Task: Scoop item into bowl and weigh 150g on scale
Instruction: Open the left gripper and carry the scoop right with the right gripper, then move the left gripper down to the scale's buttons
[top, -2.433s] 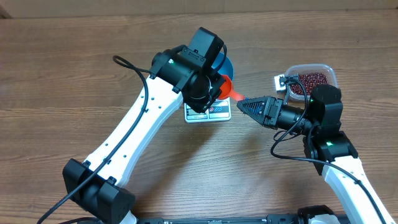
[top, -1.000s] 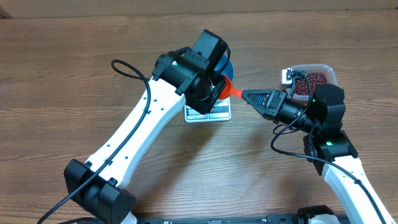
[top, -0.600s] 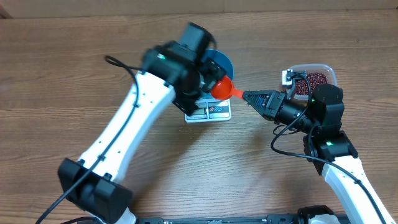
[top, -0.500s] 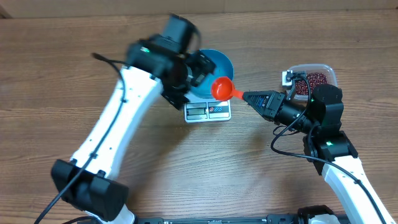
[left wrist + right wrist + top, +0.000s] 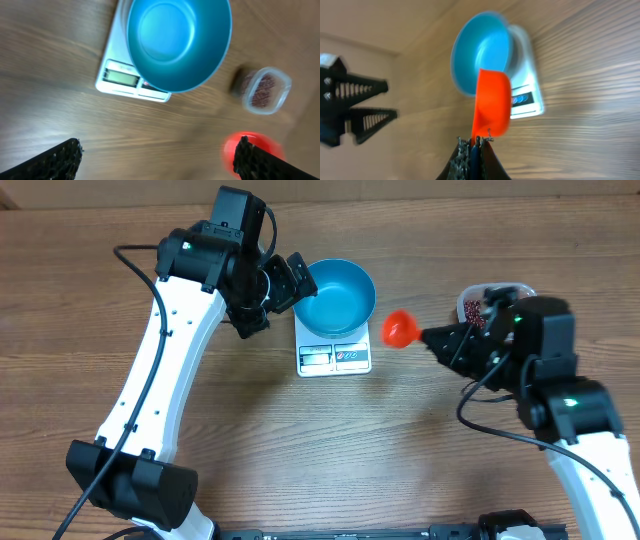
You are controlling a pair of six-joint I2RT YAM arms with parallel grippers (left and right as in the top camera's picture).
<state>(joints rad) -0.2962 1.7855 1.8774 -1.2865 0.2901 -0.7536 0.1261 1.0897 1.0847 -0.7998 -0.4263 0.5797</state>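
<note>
The blue bowl (image 5: 335, 297) stands empty on the white scale (image 5: 334, 357), seen also from the left wrist as bowl (image 5: 179, 42) on scale (image 5: 120, 77). My left gripper (image 5: 280, 292) hangs open just left of the bowl, its fingers (image 5: 60, 160) wide apart with nothing between them. My right gripper (image 5: 432, 337) is shut on the handle of a red scoop (image 5: 399, 329), right of the scale. In the right wrist view the scoop (image 5: 492, 107) points at the bowl (image 5: 480, 50). Dark red beans (image 5: 264, 90) lie in a clear tub (image 5: 490, 298), partly hidden behind the right arm.
The wooden table (image 5: 90, 300) stretches left and towards the front. The right arm's cable (image 5: 480, 420) loops beside it. The left arm (image 5: 170, 380) slants from the front left to the bowl.
The left gripper opened, let go of the scoop and drew back to the left. The right gripper carried the scoop rightward, away from the bowl towards the tub.
</note>
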